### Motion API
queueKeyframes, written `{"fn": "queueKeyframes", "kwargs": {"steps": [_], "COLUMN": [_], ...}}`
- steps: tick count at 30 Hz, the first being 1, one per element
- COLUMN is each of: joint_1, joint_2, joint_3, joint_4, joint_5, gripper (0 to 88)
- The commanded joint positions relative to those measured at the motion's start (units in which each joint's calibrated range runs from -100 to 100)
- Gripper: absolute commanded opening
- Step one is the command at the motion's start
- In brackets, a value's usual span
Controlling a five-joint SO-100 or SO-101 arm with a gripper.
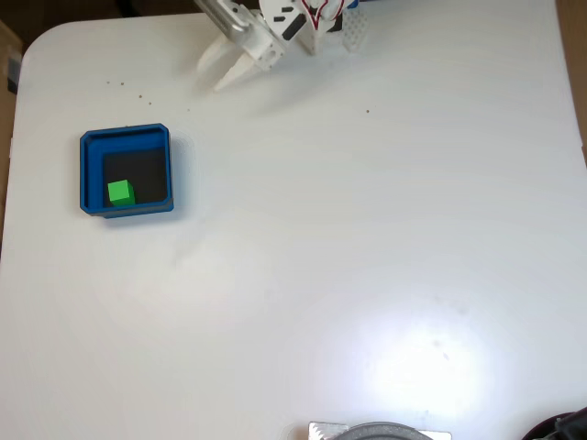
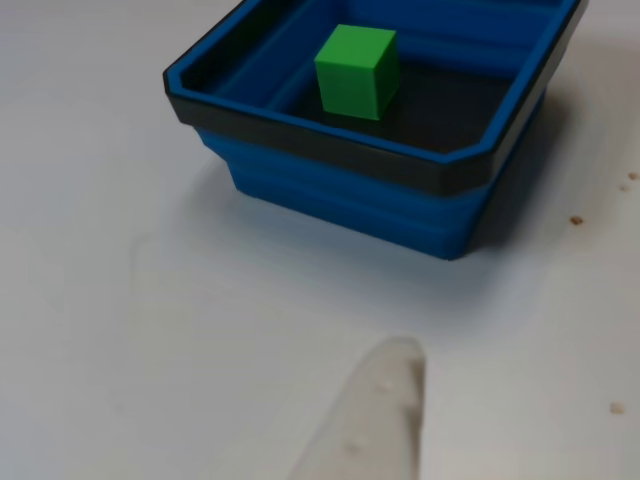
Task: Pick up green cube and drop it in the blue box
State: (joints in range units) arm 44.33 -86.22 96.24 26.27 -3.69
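**Me:** Nearest the lens in the other view is one of my own fingertips (image 2: 375,420), pale and blurred, poking up from the bottom edge over bare white table (image 2: 120,330). Nothing is on it or against it.

**Partner:** So the gripper is empty?

**Me:** Yes. In the fixed view my gripper (image 1: 222,71) hangs near the top edge of the table, its two pale fingers spread a little apart with only tabletop between them. It holds nothing.

**Partner:** What comes next, going outward?

**Me:** The blue box (image 2: 340,200), its near wall facing me, a dark rim running round the top and a clipped corner at the right. The wall is ribbed like a fold, so I judge it soft and collapsible, not something to lean on.

**Partner:** And the cube?

**Me:** The green cube (image 2: 355,70) sits inside the box on the black floor, upright, towards the far wall. The fixed view puts it in the box's lower left corner, close to the walls. By the look of things the drop is done.

**Partner:** If you had to lift it again?

**Me:** It looks stiff, light and smooth-faced, probably a bit slippery. I would come straight down and pinch two opposite flat faces at mid-height. The faces nearest the walls leave little room for a finger.

**Partner:** Anything farther off?

**Me:** A few dark specks (image 2: 575,220) on the table to the right of the box.
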Motion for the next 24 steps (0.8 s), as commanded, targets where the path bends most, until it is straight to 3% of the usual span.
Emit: {"fn": "queueKeyframes", "kwargs": {"steps": [1, 19, 24], "joint_1": [0.10, -4.94, -13.49], "joint_2": [-4.75, -13.28, -13.28], "joint_3": [2.77, 3.40, 3.40], "joint_4": [-0.71, -0.71, -0.71], "joint_5": [0.29, -0.05, -0.05], "gripper": [24.8, 24.8, 24.8]}}
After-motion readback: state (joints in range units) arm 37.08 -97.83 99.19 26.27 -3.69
